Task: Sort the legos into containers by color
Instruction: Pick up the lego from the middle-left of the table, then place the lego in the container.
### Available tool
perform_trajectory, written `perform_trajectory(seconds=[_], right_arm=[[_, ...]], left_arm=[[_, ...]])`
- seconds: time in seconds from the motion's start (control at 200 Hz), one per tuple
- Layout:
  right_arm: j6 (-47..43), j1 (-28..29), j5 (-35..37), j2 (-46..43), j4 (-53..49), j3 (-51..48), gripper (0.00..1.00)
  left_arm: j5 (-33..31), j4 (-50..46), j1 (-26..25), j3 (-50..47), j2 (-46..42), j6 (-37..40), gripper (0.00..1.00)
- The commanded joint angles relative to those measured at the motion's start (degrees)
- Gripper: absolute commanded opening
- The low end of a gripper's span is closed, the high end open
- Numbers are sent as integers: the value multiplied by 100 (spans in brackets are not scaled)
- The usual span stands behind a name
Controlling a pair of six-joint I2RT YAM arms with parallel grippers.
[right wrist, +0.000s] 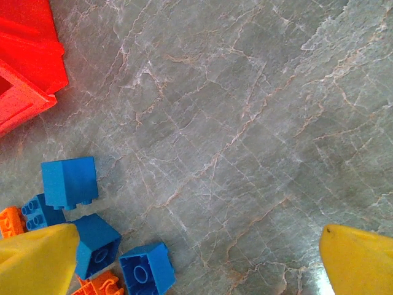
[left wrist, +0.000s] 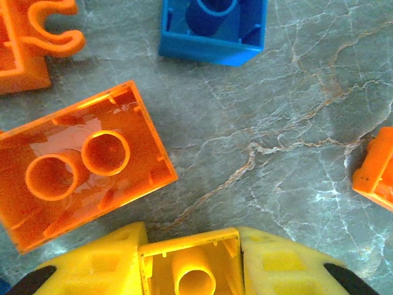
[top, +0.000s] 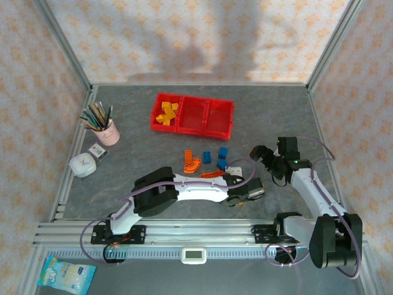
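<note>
Okay, red containers (top: 195, 115) are holding yellow legos (top: 167, 112) in the left-end bin. On their near side, left gripper (left wrist: 190, 270) is clamping a yellow brick (left wrist: 184, 261) by its flat walls. It's likely light, rigid and slick. Right gripper (right wrist: 196, 258) is hanging wide open. Orange and blue legos (top: 206, 161) are lying loose there.

Three joined red bins (top: 202, 117) sit at the far side of the bench (top: 141, 147); yellow bricks (top: 167, 112) pile in the left one. Nearer, orange bricks (top: 192, 161) and blue bricks (top: 222, 153) lie loose. One yellow brick (left wrist: 187, 267), hollow side up, is clamped in the left jaws.
</note>
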Motion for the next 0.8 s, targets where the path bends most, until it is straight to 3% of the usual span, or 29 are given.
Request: perform_trajectory(seconds=[0.0, 0.315, 0.46, 0.641, 0.796], right_arm=[[-145, -35, -83, -99, -49, 119, 100], [-278, -22, -591, -88, -225, 560, 100], [-224, 191, -668, -35, -191, 753, 100], [41, 987, -556, 283, 29, 1069, 100], [461, 1857, -422, 545, 681, 1276, 100]], left_arm=[[-113, -181, -18, -146, -311, 50, 32], [-130, -218, 59, -690, -1576, 252, 32], [-329, -426, 421, -1046, -2361, 639, 33], [-794, -832, 1596, -1245, -3107, 1591, 33], [-630, -296, 3139, -1405, -3397, 2753, 34]])
